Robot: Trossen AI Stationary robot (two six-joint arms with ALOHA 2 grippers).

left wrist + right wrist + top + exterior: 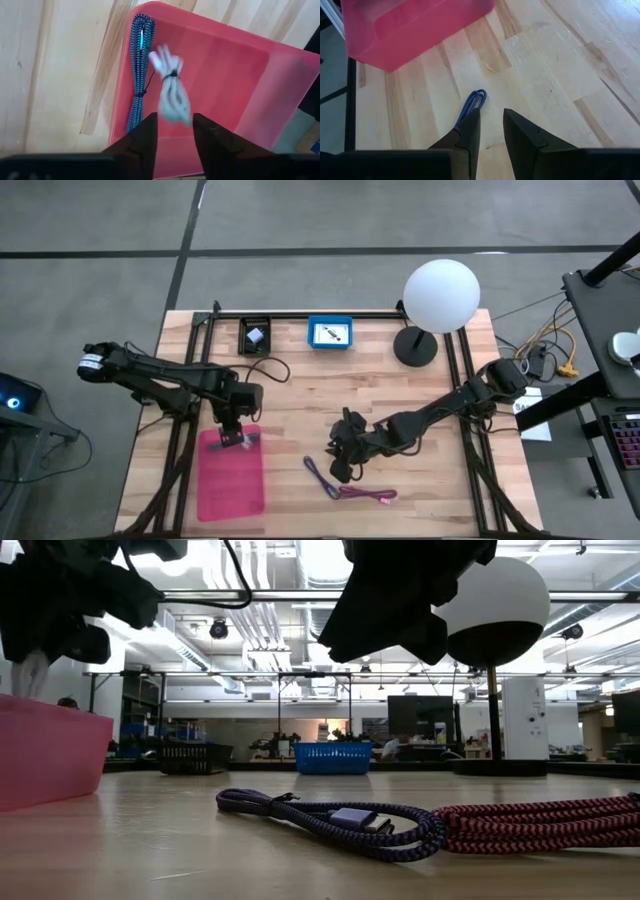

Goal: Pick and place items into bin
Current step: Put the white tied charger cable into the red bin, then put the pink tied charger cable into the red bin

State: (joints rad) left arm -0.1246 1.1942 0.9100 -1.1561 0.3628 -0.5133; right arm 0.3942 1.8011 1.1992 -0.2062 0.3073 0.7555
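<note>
My left gripper (175,127) hangs open over the far end of the pink bin (230,480). A blurred white-grey cord bundle (170,87) shows just past its fingertips, above the bin's floor. A blue-black braided cord (140,65) lies along the bin's inner wall. My right gripper (491,120) is open a little and holds nothing. It hovers over the purple-pink cord (345,485), which lies on the table right of the bin; a separate looped blue-purple cord (472,102) lies just beyond the fingertips. My left gripper points down into the bin, and the bundle's lower end (177,116) lies in the gap between its spread fingers. The bundle is blurred, so I cannot tell whether the fingers touch it. In the low view it shows as a pale strip (35,670) under the gripper.
At the table's far edge stand a black tray (254,335) holding a small pale piece, a blue tray (329,332) and a white globe lamp (440,295) on a black base. Bare wood lies between the bin and the cords.
</note>
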